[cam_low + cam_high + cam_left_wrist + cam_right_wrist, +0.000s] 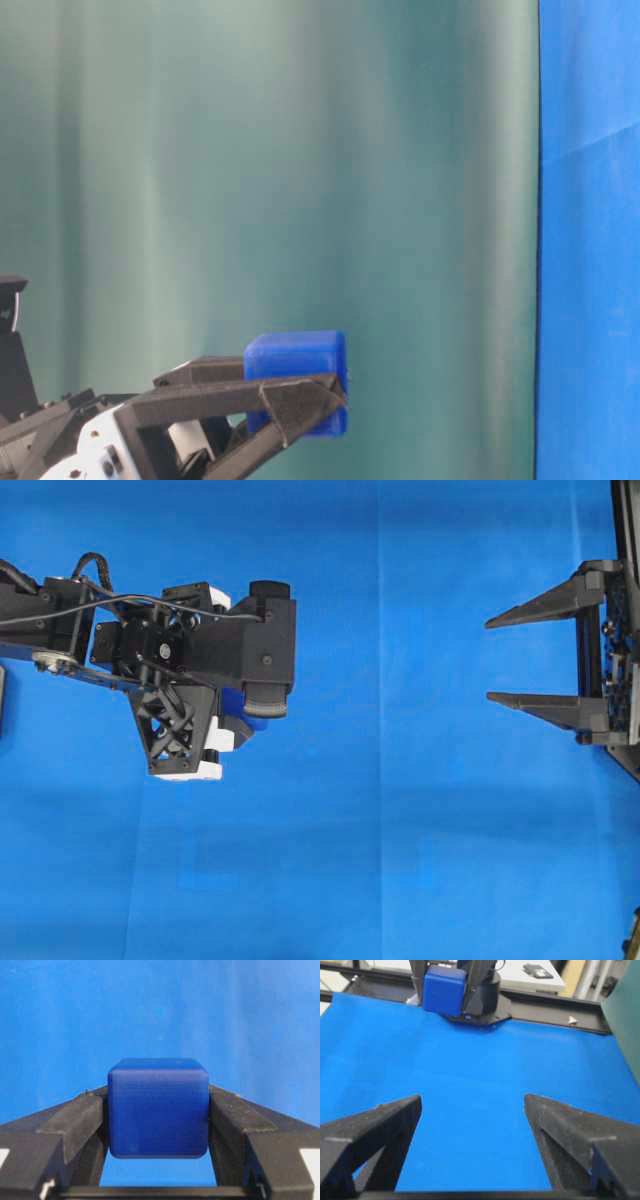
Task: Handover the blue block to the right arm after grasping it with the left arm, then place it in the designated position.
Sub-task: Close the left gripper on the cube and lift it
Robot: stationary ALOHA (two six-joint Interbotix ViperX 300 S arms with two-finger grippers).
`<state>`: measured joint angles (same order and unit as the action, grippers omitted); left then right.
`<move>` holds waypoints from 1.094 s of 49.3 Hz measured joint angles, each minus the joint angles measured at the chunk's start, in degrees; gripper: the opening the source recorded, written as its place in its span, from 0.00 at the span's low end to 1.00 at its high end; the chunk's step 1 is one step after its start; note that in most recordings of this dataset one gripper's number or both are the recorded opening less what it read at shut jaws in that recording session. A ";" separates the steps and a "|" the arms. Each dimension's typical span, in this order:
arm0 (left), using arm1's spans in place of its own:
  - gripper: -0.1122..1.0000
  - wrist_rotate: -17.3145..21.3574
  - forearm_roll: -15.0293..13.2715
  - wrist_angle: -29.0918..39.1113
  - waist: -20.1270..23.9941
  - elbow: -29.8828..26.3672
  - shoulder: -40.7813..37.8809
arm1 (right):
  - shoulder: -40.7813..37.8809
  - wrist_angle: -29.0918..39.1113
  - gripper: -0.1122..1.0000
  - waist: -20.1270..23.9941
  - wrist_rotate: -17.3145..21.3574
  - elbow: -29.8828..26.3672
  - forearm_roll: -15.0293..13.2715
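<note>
So the blue block (158, 1107) sits pinched between the fingers of the left gripper (158, 1125), lifted clear of the blue cloth (380, 810). In the overhead view that arm fills the left of the frame, and the block is partly hidden under it there. The right gripper (530, 662) waits at the right edge, jaws spread wide and empty, tips pointing left toward the other arm. It's a cube, so no real long axis. Only bare cloth lies between the two, nothing in the way.
</note>
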<state>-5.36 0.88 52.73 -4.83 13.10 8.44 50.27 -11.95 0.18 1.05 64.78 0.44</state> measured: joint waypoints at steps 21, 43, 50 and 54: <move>0.54 -0.09 0.00 0.00 -0.09 0.00 0.00 | 0.09 -0.09 0.97 0.09 0.00 0.00 0.00; 0.54 0.00 0.00 0.00 0.00 0.00 0.00 | 0.00 -0.09 0.97 0.00 0.00 0.00 0.00; 0.54 0.00 0.00 -0.26 0.00 0.09 0.00 | 0.00 0.00 0.97 0.00 0.00 0.00 0.00; 0.54 0.00 0.00 -0.88 0.00 0.09 0.00 | 0.00 -0.09 0.97 0.00 0.00 0.00 0.00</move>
<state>-5.36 0.88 51.86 -4.83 13.18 8.44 50.27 -12.04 0.18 1.05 64.78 0.44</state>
